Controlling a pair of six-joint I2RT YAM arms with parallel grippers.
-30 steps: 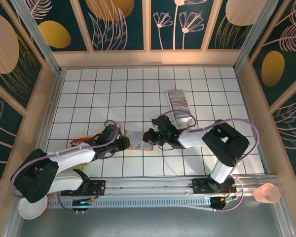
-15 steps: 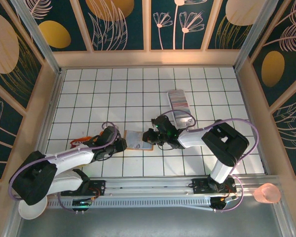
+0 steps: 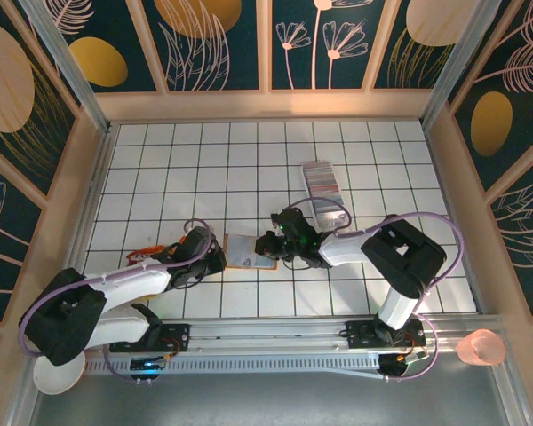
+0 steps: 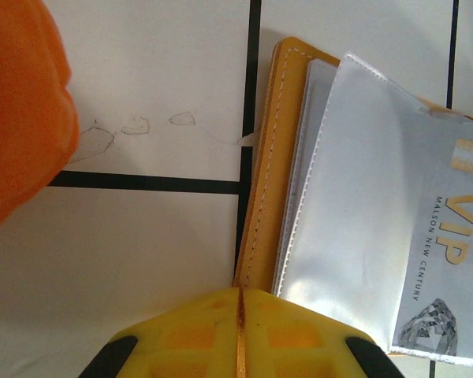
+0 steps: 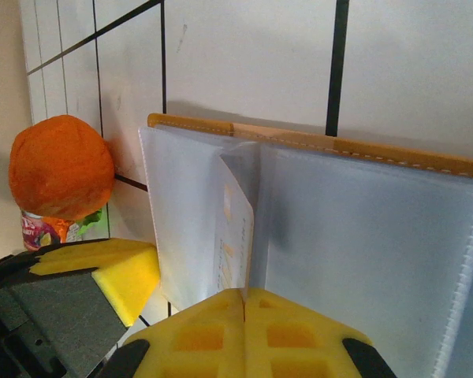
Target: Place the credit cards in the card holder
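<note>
The left gripper (image 4: 238, 307), just pinched shut on the nine-o'clock edge of the open tan leather card holder (image 3: 247, 251) lying between the arms, now anchors it, while the right gripper (image 5: 244, 311), clamped on a silvery plastic credit card (image 5: 236, 228), feeds it in from three o'clock.

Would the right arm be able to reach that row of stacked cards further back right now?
Probably yes. The row of credit cards lies just beyond the right tool, with bare tiles between. But that tool is shut on a VIP card at the card holder, so it must let go first.
</note>
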